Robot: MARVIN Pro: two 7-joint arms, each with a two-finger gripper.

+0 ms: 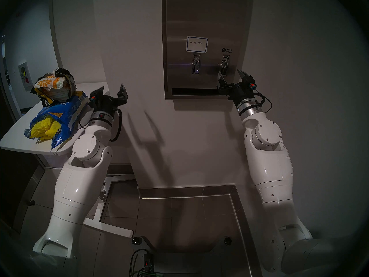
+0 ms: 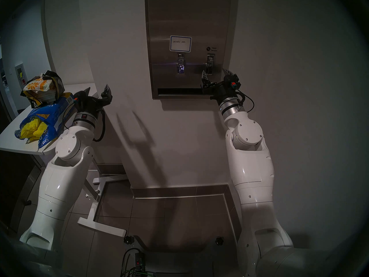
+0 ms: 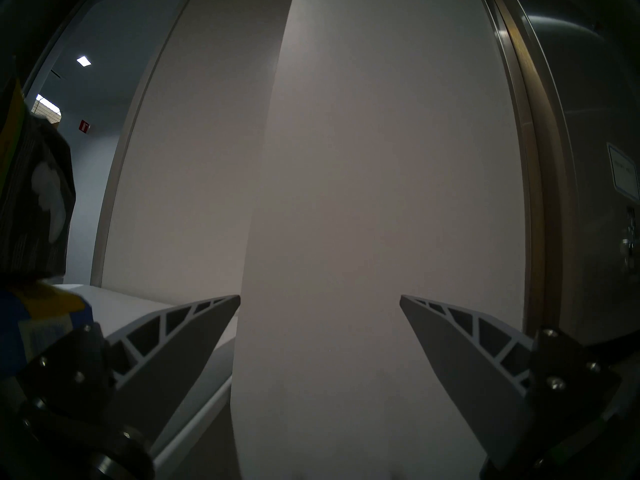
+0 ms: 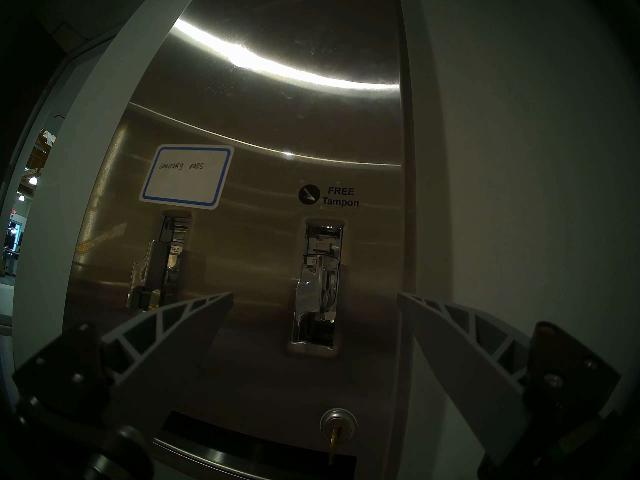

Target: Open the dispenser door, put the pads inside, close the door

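Fingers point(image 4: 166, 334) of right gripper point(image 1: 232, 76) spread wide, empty, straddling dispenser door point(image 1: 203, 16) edge, left gripper point(image 1: 112, 89) likewise agape, empty

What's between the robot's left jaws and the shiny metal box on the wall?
Just bare white wall between the left gripper and the dispenser, seen in both head views.

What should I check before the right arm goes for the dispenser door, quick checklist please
1. Dispenser door shut flush, ready to open: ok.
2. Key in the lock: ok; turned or not, cannot tell.
3. Right gripper open and empty, in front of the door's right side: ok.
4. Left gripper open and empty: ok.
5. Pads waiting on the white table to the left: ok.
6. Door's right edge free of the right gripper's fingers: cannot tell.
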